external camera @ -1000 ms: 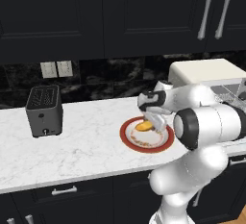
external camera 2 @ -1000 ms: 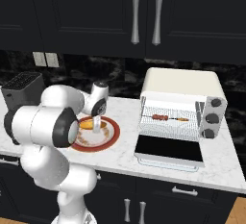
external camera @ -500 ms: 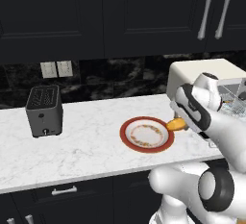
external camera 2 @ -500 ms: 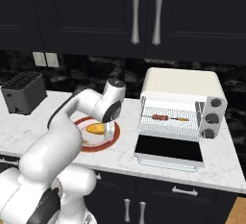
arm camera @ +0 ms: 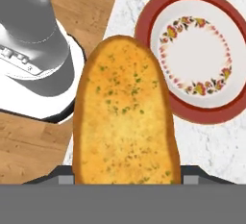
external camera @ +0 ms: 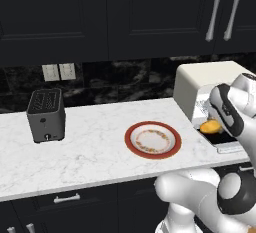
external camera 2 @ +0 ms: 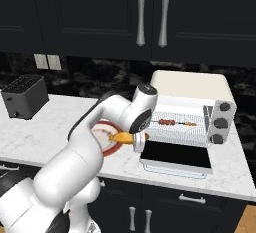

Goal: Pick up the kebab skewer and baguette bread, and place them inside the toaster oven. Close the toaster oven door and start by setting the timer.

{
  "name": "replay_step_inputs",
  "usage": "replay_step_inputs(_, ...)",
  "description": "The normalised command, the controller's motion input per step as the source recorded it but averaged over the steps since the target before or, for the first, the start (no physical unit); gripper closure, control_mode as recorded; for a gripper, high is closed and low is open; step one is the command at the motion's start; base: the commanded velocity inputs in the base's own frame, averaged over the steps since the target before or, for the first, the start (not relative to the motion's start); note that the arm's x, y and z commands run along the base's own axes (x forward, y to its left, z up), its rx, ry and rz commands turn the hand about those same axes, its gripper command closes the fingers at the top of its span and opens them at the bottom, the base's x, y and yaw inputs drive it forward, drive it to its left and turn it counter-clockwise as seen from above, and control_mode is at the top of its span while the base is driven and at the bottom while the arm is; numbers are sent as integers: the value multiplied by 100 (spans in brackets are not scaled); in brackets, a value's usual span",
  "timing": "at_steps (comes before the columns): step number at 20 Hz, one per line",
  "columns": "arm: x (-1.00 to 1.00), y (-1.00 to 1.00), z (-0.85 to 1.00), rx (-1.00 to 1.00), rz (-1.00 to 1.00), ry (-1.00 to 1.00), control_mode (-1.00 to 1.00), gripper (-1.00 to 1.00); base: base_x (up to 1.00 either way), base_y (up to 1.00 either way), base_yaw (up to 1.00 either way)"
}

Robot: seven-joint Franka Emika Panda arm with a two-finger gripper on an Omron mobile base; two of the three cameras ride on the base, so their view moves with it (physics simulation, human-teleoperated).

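- Swung off the red-rimmed plate (external camera: pixel 153 140) toward the toaster oven (external camera 2: pixel 191 108), gripper (external camera 2: pixel 131 138) clamped on baguette bread (arm camera: pixel 126 111).
- Lowered toaster oven door (external camera 2: pixel 175 155) just beside; open counter behind.
- Fingertips hidden under the loaf.

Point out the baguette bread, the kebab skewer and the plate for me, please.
baguette bread (arm camera: pixel 126 112), hand view, middle of its crust.
kebab skewer (external camera 2: pixel 170 122), right base view, its reddish chunks.
plate (external camera: pixel 153 140), left base view, its patterned centre.

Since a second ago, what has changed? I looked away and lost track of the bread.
The gripper lifted the bread off the plate and carried it right, to the open toaster oven, where it now hangs beside the lowered door. The grip on the bread held throughout. The skewer on the rack, the plate and the black toaster stayed put.
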Motion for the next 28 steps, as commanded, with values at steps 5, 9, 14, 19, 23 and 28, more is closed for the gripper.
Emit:
replay_step_inputs(5,39,-100,2,0,0,10,-100,100,0,0,0)
replay_step_inputs(9,62,-94,6,0,0,4,-100,100,0,0,0)
replay_step_inputs(14,55,-58,0,0,0,3,-100,100,0,0,0)
replay_step_inputs(19,36,-32,-2,1,0,1,-100,100,0,0,0)
replay_step_inputs(23,32,0,-24,0,0,0,-100,100,0,0,0)
replay_step_inputs(28,17,-2,-27,0,0,0,-100,100,0,0,0)
